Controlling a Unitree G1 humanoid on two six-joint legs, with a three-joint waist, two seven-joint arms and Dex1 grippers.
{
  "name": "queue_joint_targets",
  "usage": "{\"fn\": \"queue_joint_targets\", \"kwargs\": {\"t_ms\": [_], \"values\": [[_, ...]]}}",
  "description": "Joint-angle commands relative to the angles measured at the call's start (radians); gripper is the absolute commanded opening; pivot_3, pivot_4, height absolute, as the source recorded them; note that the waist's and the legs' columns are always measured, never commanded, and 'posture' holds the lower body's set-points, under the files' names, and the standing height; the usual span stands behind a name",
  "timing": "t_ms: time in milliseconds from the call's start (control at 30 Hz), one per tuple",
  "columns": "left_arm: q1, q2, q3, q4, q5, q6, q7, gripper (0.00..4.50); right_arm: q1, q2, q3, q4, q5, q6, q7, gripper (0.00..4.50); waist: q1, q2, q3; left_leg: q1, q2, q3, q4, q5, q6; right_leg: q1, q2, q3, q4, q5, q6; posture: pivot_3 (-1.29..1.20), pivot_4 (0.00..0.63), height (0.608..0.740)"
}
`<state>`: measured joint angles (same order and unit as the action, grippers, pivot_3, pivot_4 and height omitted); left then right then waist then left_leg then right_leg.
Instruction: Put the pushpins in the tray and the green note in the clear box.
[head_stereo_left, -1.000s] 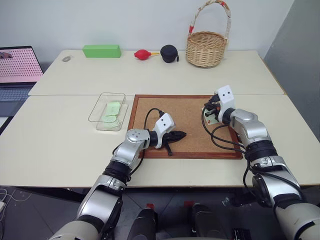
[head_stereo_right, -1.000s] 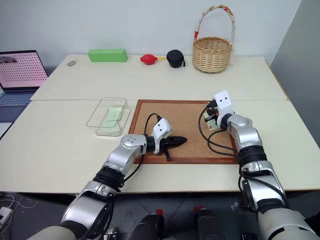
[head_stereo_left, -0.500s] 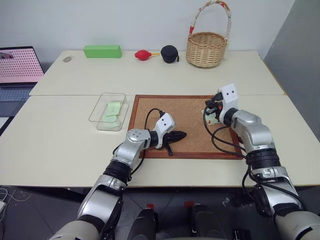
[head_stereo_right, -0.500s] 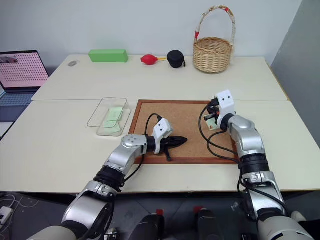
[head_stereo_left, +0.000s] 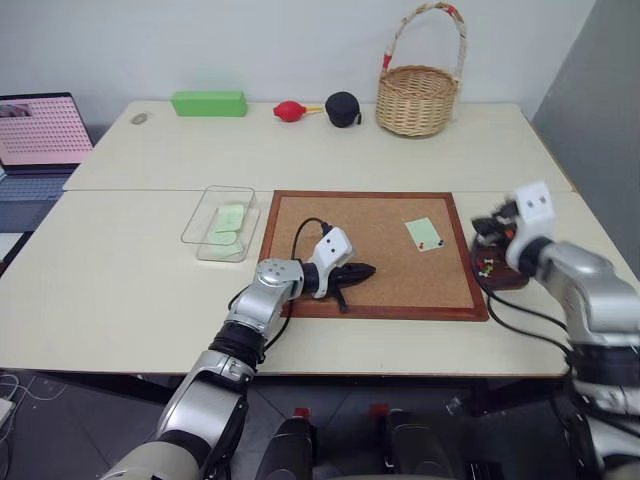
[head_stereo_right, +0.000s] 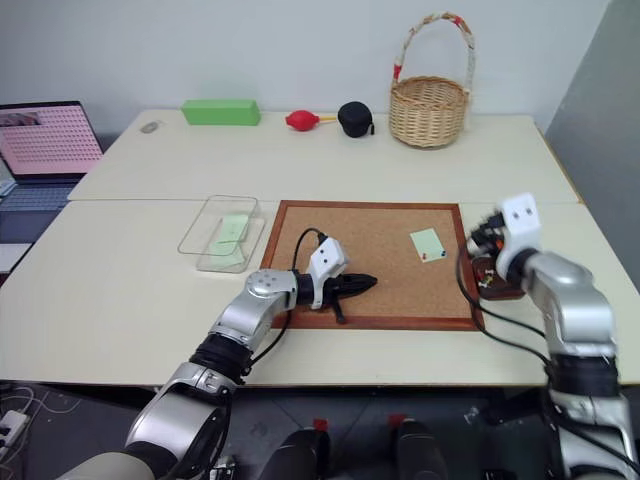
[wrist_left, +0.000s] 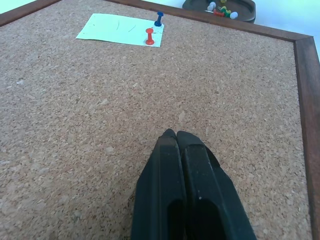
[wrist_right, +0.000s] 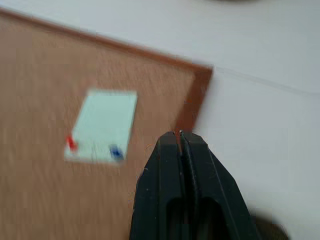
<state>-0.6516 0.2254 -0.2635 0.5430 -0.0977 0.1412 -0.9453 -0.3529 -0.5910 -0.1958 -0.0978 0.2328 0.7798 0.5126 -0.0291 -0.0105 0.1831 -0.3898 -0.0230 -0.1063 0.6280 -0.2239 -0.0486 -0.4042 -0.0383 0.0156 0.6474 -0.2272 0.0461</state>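
The pale green note (head_stereo_left: 424, 233) lies flat on the corkboard (head_stereo_left: 340, 225), near its right side. A red pushpin (wrist_left: 149, 36) and a blue pushpin (wrist_left: 158, 19) stand along the note's near edge. The small dark tray (head_stereo_left: 497, 272) sits just off the board's right edge and holds several coloured pins. My right gripper (head_stereo_left: 484, 228) hovers over the tray, shut; whether anything tiny is pinched at its tips I cannot tell. My left gripper (head_stereo_left: 366, 269) is shut and empty, low over the board's near left part. The clear box (head_stereo_left: 204, 236), left of the board, holds green paper slips.
Along the table's far edge stand a wicker basket (head_stereo_left: 420, 95), a black round case (head_stereo_left: 342, 108), a red bulb blower (head_stereo_left: 289, 110) and a bright green block (head_stereo_left: 208, 102). A laptop (head_stereo_left: 40, 135) stands at the far left.
My right gripper has swung from over the note to the right and back toward me, past the board's edge to above the tray. The note now shows uncovered. The left arm has stayed still.
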Motion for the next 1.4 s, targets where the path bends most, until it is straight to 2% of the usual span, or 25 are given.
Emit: {"fn": "queue_joint_targets", "kwargs": {"t_ms": [33,300,367,433,533,567,600,667,900,1167,1400], "values": [[0.032,0.001,-0.039,0.051,0.046,0.02,-0.006,0.0,0.075,-0.054,-0.05,-0.113,0.015,0.044,0.006,0.06,0.0,0.0,0.0,0.0,0.0,0.0,0.0,0.0,0.0,0.0,0.0,0.0,0.0,0.0,0.0,0.0,0.15,0.74],[0.025,-0.006,-0.042,0.064,0.054,0.011,-0.009,0.0,0.129,-0.084,-0.051,-0.133,0.018,0.071,-0.007,0.06,-0.001,0.002,-0.002,0.0,0.0,0.001,0.0,0.0,0.0,0.0,0.0,0.0,-0.001,0.0,0.001,0.0,0.15,0.74],[0.023,-0.007,-0.041,0.067,0.056,0.008,-0.009,0.0,0.122,-0.081,-0.048,-0.116,0.015,0.071,-0.017,0.48,0.0,0.002,-0.002,0.0,0.0,0.0,0.0,0.0,0.0,0.0,0.0,0.0,-0.001,0.0,0.001,0.0,0.15,0.74],[0.024,-0.006,-0.04,0.067,0.057,0.005,-0.009,0.0,0.116,-0.08,-0.049,-0.108,0.017,0.075,-0.022,0.71,0.0,0.002,-0.002,0.0,0.0,0.0,0.0,0.0,0.0,0.0,0.0,0.0,-0.001,0.0,0.001,0.0,0.15,0.74],[0.026,-0.001,-0.035,0.064,0.059,0.003,-0.01,0.0,0.111,-0.085,-0.043,-0.102,0.02,0.075,-0.02,1.47,0.0,0.002,-0.002,0.0,0.0,0.0,0.0,0.0,0.0,0.0,0.0,0.0,-0.001,0.0,0.001,0.0,0.15,0.74],[0.028,0.0,-0.034,0.063,0.06,0.003,-0.01,0.0,0.108,-0.086,-0.041,-0.101,0.022,0.076,-0.019,1.54,0.0,0.002,-0.002,0.0,0.0,0.0,0.0,0.0,0.0,0.0,0.0,0.0,-0.001,0.0,0.001,0.0,0.15,0.74],[0.029,0.001,-0.033,0.063,0.06,0.003,-0.01,0.0,0.106,-0.087,-0.04,-0.1,0.023,0.075,-0.018,1.89,0.0,0.002,-0.002,0.0,0.0,0.0,0.0,0.0,0.0,0.0,0.0,0.0,-0.001,0.0,0.001,0.0,0.15,0.74],[0.029,0.003,-0.032,0.064,0.06,0.002,-0.011,0.0,0.101,-0.087,-0.042,-0.099,0.025,0.074,-0.019,2.19,0.0,0.002,-0.002,0.0,0.0,0.0,0.0,0.0,0.0,0.0,0.0,0.0,-0.001,0.0,0.001,0.0,0.15,0.74],[0.031,0.006,-0.031,0.067,0.061,0.0,-0.013,0.0,0.068,-0.074,-0.094,-0.119,0.07,0.051,-0.007,3.54,0.0,0.002,-0.002,0.0,0.0,0.0,0.0,0.0,0.0,0.0,0.0,0.0,-0.001,0.0,0.001,0.0,0.15,0.74],[0.028,0.009,-0.034,0.065,0.061,-0.003,-0.02,0.0,0.042,0.001,-0.071,-0.132,0.145,-0.052,0.041,3.54,-0.001,0.002,-0.002,0.0,0.0,0.0,0.0,0.0,0.0,0.0,0.0,-0.001,-0.001,0.0,0.001,0.0,0.15,0.74],[0.03,0.017,-0.035,0.056,0.064,-0.002,-0.023,0.0,-0.031,0.147,0.049,0.046,0.04,-0.256,-0.037,3.54,-0.003,0.002,-0.003,0.001,0.001,0.0,0.0,0.0,0.0,0.0,0.001,-0.001,-0.001,0.0,0.001,0.0,0.15,0.74]]}}
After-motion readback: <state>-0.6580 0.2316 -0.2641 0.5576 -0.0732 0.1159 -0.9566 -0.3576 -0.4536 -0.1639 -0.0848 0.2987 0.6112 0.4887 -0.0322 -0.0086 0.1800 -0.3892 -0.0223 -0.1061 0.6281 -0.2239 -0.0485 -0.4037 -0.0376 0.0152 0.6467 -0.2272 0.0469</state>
